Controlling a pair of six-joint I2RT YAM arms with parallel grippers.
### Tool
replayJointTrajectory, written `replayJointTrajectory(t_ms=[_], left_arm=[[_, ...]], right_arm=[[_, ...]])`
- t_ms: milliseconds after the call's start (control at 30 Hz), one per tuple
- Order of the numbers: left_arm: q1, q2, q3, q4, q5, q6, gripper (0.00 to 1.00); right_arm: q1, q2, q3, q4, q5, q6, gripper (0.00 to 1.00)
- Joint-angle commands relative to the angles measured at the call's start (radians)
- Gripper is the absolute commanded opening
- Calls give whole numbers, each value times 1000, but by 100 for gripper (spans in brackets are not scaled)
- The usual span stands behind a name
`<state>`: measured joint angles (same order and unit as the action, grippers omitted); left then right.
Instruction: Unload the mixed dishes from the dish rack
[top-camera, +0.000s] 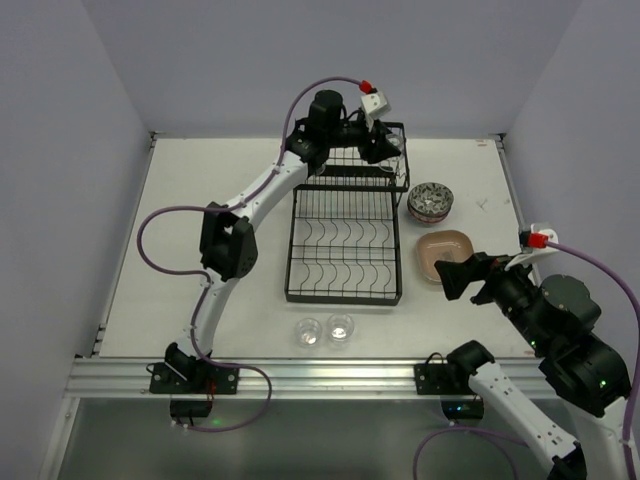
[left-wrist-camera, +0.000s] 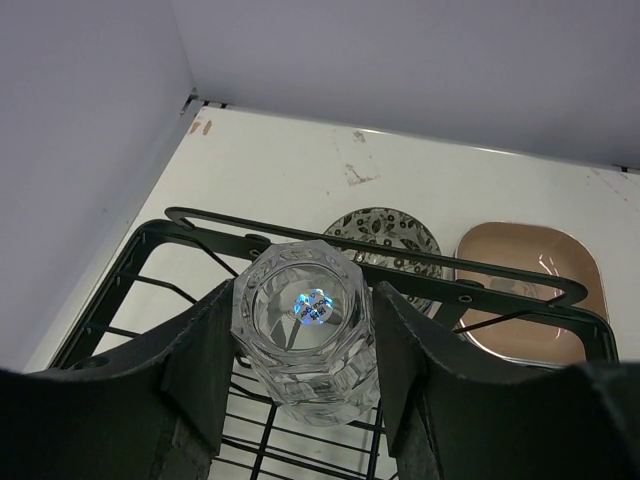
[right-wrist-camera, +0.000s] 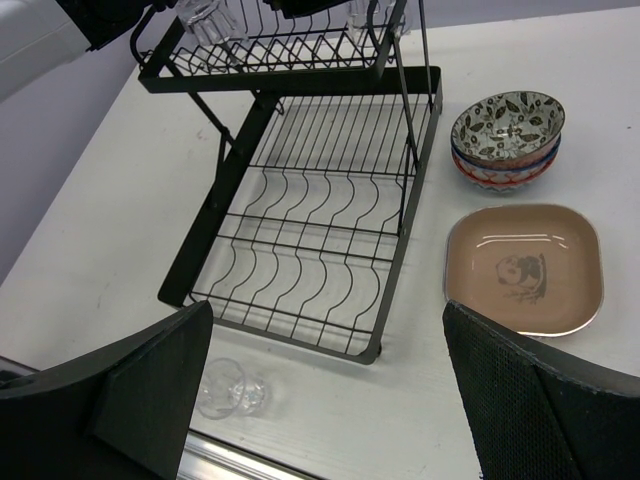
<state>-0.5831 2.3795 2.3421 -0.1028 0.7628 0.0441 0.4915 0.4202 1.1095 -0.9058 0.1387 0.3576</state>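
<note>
The black wire dish rack (top-camera: 345, 232) stands mid-table. My left gripper (top-camera: 378, 143) reaches over its raised upper shelf. In the left wrist view my left gripper (left-wrist-camera: 305, 305) is shut on an upside-down clear glass (left-wrist-camera: 308, 345), and both fingers (left-wrist-camera: 205, 365) touch its sides above the shelf wires. Two clear glasses (top-camera: 325, 330) stand on the table in front of the rack. Stacked patterned bowls (top-camera: 431, 203) and a brown plate (top-camera: 444, 253) lie right of the rack. My right gripper (top-camera: 462, 277) is open and empty beside the plate. The yellow and purple plates do not show.
In the right wrist view the rack's lower plate slots (right-wrist-camera: 310, 235) hold nothing, and another glass (right-wrist-camera: 205, 22) stands on the upper shelf. A glass (right-wrist-camera: 225, 388) sits near the table's front edge rail (top-camera: 330, 375). Walls enclose the table on three sides.
</note>
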Motion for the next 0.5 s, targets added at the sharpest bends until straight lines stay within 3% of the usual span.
replayJointTrajectory(t_ms=[0, 67, 133, 400, 467], left_arm=[[6, 0, 2, 64, 13, -9, 19], [6, -11, -6, 64, 10, -7, 7], [6, -25, -21, 66, -6, -7, 0], [5, -212, -217, 241, -207, -70, 0], [6, -236, -207, 242, -230, -79, 0]], right_arm=[[1, -8, 9, 5, -1, -22, 99], [1, -8, 9, 5, 1, -23, 99], [1, -8, 10, 5, 2, -23, 99], [1, -4, 15, 7, 13, -26, 99], [1, -3, 16, 5, 15, -25, 99]])
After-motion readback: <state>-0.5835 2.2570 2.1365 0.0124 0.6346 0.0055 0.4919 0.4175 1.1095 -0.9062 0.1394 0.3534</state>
